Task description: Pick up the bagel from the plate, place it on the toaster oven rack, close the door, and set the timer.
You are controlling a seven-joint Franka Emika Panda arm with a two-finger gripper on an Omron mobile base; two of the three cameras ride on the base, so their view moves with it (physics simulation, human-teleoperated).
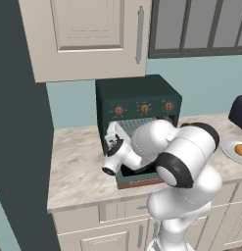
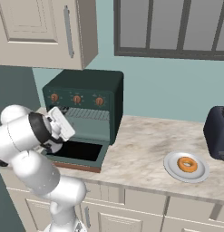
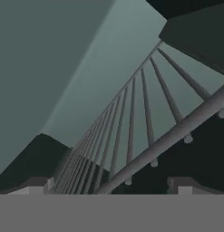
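The marble counter (image 2: 140, 149) is the biggest thing here, and it carries everything else. Near its back left corner sits the dark green toaster oven (image 2: 84, 106). The door (image 2: 79, 154) hangs open and lies flat toward the front edge of the counter. Inside, the toaster oven rack (image 3: 145, 118) is a grey wire grid, and nothing lies on it.

The white robot arm (image 1: 181, 157) bends in front of the oven, with its gripper (image 3: 111, 183) right at the oven mouth, looking along the rack bars. The two finger tips sit apart with nothing between them, so the jaws are open and empty.

A dark toaster (image 2: 217, 131) stands by the right edge of the counter. Just in front of it, close to the front edge, is the white plate (image 2: 173, 168). The bagel (image 2: 187, 164) lies flat in the middle of that plate, well apart from the oven.

I think the bagel is light and a bit soft, like bread, with a dry crust that will not slip much. A hard squeeze could squash it. A good way might be to pinch one side of the ring, one finger in the hole and one outside
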